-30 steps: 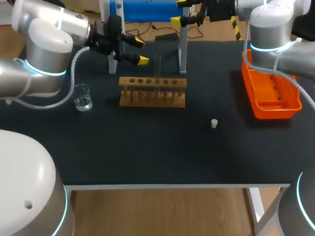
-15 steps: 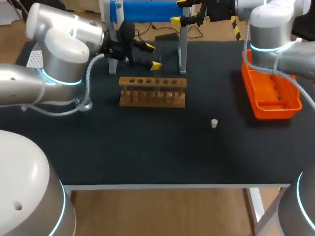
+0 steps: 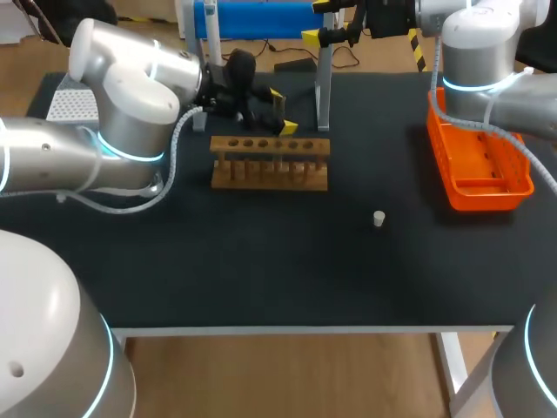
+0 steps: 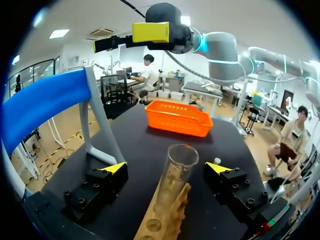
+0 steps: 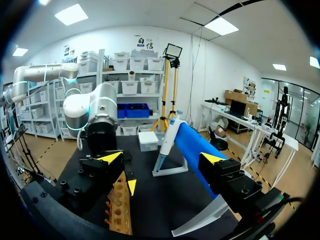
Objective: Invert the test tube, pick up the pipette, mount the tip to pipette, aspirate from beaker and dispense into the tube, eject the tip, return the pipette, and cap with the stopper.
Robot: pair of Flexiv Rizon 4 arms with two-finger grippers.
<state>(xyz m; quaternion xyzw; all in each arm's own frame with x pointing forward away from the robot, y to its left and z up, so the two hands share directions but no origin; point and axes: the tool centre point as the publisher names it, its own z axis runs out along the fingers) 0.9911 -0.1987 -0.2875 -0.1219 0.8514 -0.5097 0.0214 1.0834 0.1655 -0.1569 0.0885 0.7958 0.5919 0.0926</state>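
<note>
So in the last second the left gripper (image 3: 282,111) swung in from left of the wooden rack (image 3: 270,163); its fingers now stand apart either side of the test tube (image 4: 176,180) standing in the rack, not clamped yet. Reckon the invert grab is next. The stopper (image 3: 379,219) lies right of the rack; the right gripper (image 3: 318,21), also spread, hasn't budged. No readable labels on any of it.

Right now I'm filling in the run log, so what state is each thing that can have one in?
Left end effector: open, fingers either side of the test tube, not touching it.
Right end effector: open, empty.
Test tube: upright in the rack, uncapped.
Stopper: loose on the table.
Pipette: parked on its stand.
</note>
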